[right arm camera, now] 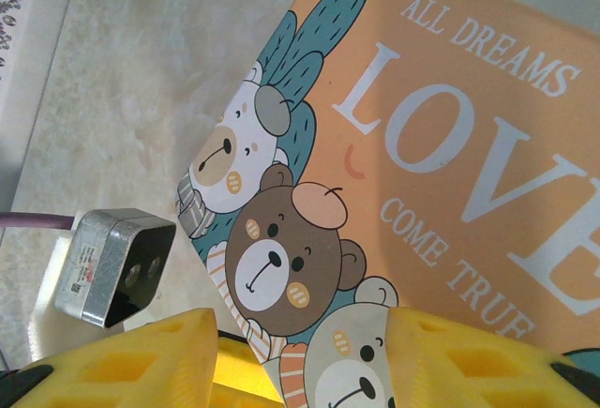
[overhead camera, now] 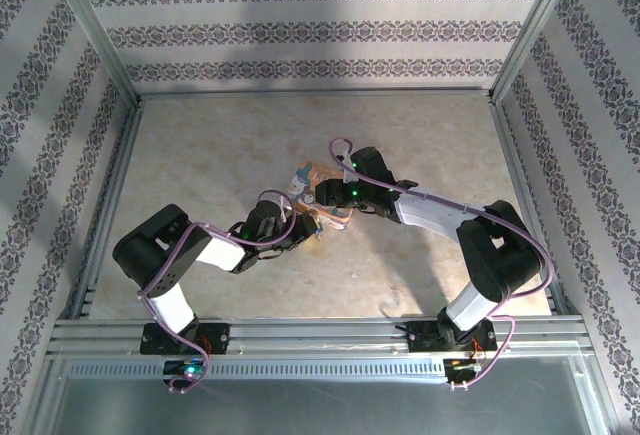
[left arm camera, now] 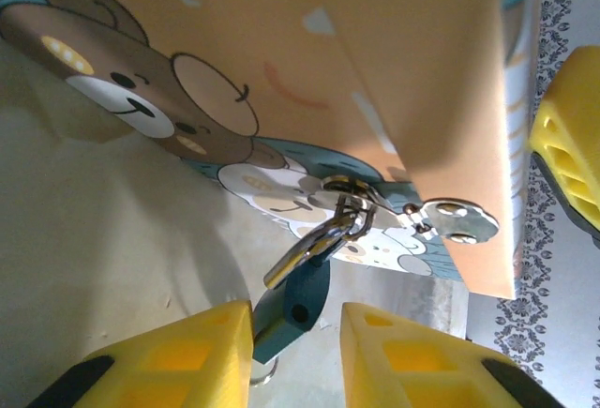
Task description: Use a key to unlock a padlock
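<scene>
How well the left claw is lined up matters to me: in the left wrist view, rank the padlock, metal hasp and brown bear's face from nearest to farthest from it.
1. padlock, between the left claw's fingers, bottom centre.
2. metal hasp, on the picture box's edge, right.
3. brown bear's face, upper left.

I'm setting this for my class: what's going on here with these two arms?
The right claw holds the LOVE picture box at a tilt. A small teal padlock hangs by its silvery shackle from the box's metal hasp. The left claw sits around the padlock, yellow fingers on either side, with the jaws apart and not clamping it. The padlock has not come off the hasp yet.
</scene>
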`<state>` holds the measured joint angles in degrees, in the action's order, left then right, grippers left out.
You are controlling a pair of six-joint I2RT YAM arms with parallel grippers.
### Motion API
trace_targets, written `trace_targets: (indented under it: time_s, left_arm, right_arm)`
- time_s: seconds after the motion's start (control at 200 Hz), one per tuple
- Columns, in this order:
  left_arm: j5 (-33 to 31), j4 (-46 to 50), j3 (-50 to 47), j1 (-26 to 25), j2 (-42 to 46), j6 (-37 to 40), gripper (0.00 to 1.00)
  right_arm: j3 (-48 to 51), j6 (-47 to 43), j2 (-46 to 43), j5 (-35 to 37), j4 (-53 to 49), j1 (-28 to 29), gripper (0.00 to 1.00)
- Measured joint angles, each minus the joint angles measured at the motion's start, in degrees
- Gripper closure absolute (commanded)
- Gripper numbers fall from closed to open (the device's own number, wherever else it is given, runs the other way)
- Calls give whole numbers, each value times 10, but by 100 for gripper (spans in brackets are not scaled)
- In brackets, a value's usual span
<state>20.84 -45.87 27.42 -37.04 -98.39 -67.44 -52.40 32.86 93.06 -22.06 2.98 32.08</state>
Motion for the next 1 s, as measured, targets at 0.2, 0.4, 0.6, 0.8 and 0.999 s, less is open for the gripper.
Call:
trace_targets:
  time_s: [0.2, 0.4, 0.6, 0.8, 0.999]
  left_arm:
    - [2, 13, 14, 0, 3, 6, 67]
    - [2, 22, 23, -1, 3, 13, 67]
    - [3, 31, 40, -9, 3, 15, 67]
    - [3, 30, 52, -16, 1, 17, 67]
    - [6, 30, 66, -17, -13, 17, 67]
  right_arm:
    - [0, 0, 0, 0, 0, 0, 49]
    - [0, 0, 0, 0, 0, 0, 49]
    - [0, 0, 0, 1, 0, 0, 49]
    - [0, 0, 0, 1, 0, 0, 48]
    - [0, -2, 0, 6, 0, -1, 48]
